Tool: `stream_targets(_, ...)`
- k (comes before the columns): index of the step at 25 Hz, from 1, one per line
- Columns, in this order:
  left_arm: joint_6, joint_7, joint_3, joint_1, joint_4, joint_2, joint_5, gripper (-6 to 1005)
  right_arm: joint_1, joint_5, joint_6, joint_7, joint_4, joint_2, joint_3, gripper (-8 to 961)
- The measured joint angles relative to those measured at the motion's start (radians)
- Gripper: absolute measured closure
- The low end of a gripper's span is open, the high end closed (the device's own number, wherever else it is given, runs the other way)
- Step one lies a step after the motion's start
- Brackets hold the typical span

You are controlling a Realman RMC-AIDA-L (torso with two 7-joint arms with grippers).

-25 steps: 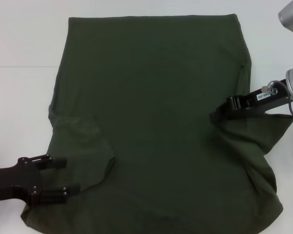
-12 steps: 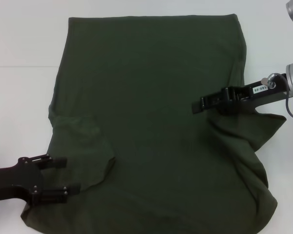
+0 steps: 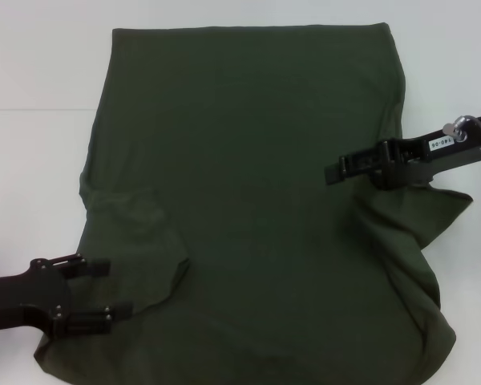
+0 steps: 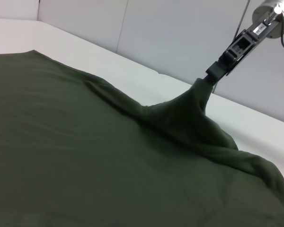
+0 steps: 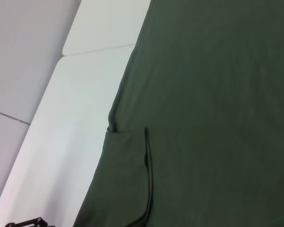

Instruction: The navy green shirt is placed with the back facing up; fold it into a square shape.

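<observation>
Your right gripper (image 3: 334,172) swung inward over the navy green shirt (image 3: 240,184) from its right edge, dragging the pinched sleeve with it — then eased back a touch toward the right (tips now just short of their farthest reach). The lifted fabric beneath it has bunched into a taller peak — the right hem has pulled in.
</observation>
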Motion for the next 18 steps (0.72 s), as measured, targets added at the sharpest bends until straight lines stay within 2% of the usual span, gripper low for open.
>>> stream_targets(10,0.0,0.0,0.0,0.002,0.0,-0.003,0.0,112,0.009,0.004,-0.105,0.058,-0.103,-0.003,0.004,143)
stream_targets(14,0.002,0.0,0.0,0.004,0.0,-0.003,0.0,111,0.009,-0.002,-0.115,0.076,-0.12,-0.003,-0.001,144)
stream_targets(18,0.003,0.0,-0.001,0.006,0.0,-0.004,0.0,111,-0.004,-0.014,-0.113,0.087,-0.123,-0.012,0.003,145)
